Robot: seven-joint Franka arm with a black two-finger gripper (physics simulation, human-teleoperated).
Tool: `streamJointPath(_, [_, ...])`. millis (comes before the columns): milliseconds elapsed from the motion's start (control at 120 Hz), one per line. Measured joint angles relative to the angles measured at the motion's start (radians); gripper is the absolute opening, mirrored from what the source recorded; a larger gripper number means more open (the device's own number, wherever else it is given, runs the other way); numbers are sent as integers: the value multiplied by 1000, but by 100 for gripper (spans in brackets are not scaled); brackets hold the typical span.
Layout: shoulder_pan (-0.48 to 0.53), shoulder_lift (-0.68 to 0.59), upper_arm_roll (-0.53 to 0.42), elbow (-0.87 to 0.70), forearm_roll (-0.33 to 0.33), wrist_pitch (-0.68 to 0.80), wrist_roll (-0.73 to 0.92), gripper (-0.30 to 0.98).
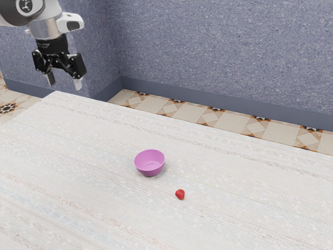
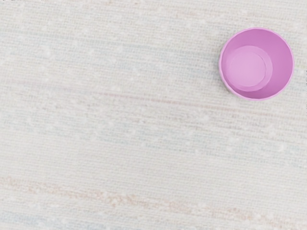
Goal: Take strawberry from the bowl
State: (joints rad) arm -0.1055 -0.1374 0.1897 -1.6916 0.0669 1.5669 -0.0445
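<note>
High at the exterior view's upper left, my gripper (image 1: 64, 83) hangs open with nothing between its fingers, well away from the bowl. The pink-purple bowl (image 1: 149, 163) stands upright on the table, and its inside is empty. A small red strawberry (image 1: 180, 194) lies on the tabletop outside the bowl, a short way off toward the exterior view's lower right, not touching it. In the wrist view the bowl (image 2: 256, 63) is seen from above, its bare floor visible.
The whitish, streaked table (image 1: 93, 172) carries the bowl and the strawberry. Its far edge runs in front of a tiled floor (image 1: 229, 122) and a speckled blue-grey wall (image 1: 223, 47).
</note>
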Motion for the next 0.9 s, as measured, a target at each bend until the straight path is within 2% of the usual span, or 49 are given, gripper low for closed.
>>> streamJointPath(392, [-2, 13, -4, 25, 1, 5, 123, 69])
streamJointPath(900, [2, 26, -9, 38, 6, 5, 200, 69])
